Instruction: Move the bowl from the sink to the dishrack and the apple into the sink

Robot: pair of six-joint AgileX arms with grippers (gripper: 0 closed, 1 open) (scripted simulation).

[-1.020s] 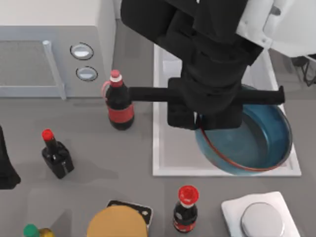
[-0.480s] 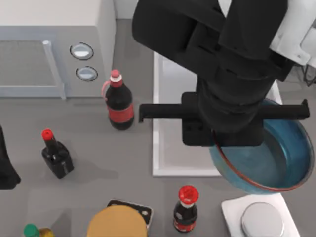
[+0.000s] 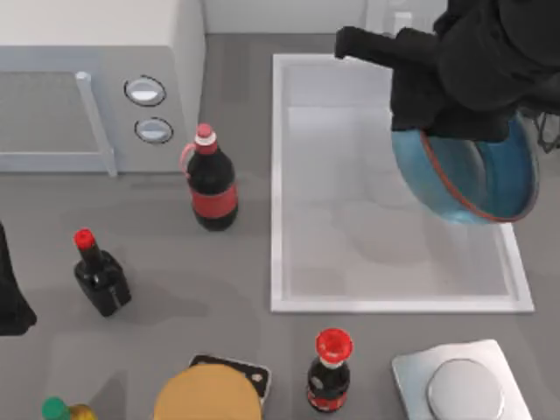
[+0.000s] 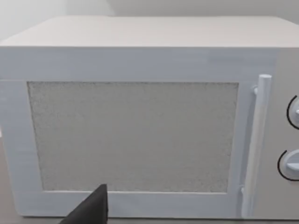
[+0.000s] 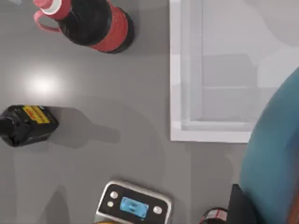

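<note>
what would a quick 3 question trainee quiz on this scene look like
1. True or false: the bowl lies flat on the sink floor.
2. Which gripper carries the bowl? A) left B) right
3. Fill in: the left wrist view faces the door of the ____.

Key
1. False: it hangs tilted over the sink's right rim, under the right gripper.
2. B
3. microwave

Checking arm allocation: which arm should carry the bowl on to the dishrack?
Right. Its gripper already has the bowl lifted and tilted above the sink at the table's right side. The left gripper sits parked facing the microwave.
</note>
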